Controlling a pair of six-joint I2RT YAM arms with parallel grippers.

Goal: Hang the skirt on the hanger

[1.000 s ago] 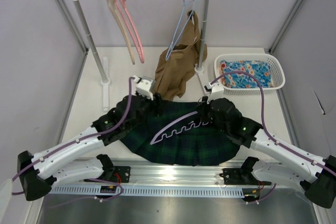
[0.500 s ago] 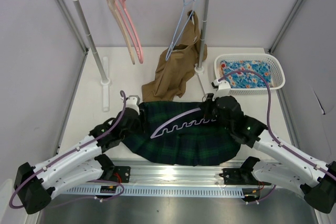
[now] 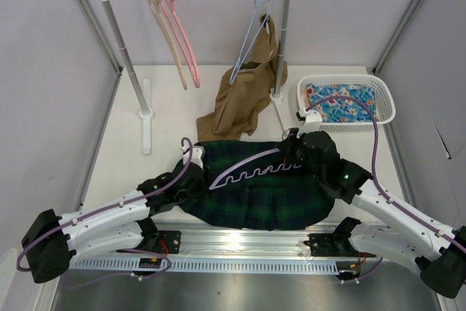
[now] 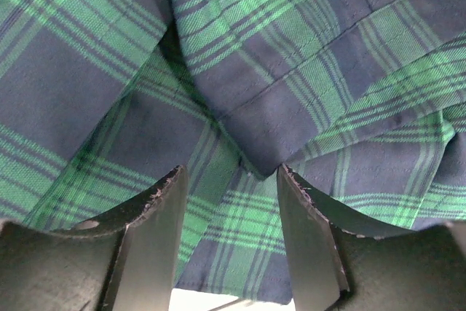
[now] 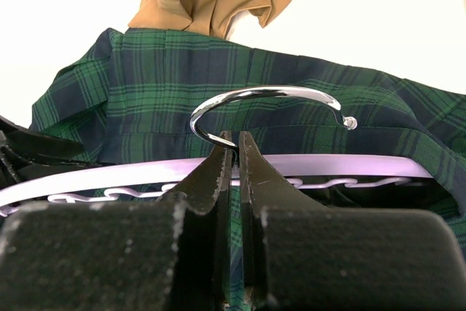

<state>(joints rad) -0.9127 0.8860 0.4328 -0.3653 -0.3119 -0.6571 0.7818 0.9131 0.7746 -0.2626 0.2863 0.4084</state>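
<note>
Right gripper [image 5: 234, 136] pinches the hanger [image 5: 328, 162] at its hook [image 5: 262, 91]; left gripper [image 4: 229, 171], jaws apart, seemingly touches the skirt [image 4: 328, 49].

Skirt [image 3: 262, 194]: plaid, dark green on navy, crossed by thin bright-green lines (weave clearest in the left wrist view).
Hanger [image 3: 247, 167]: pale lavender bar, shiny silver hook [image 5: 262, 91].
Draped garment [image 3: 244, 100]: plain tan-brown.
Basket [image 3: 342, 127]: white.
Cloth [image 3: 342, 103] in it: blue, floral print in orange, red and white.
On the rail: pink hanger [image 3: 180, 34], tan hanger [image 3: 166, 34], thin light-blue hanger [image 3: 248, 45].
</note>
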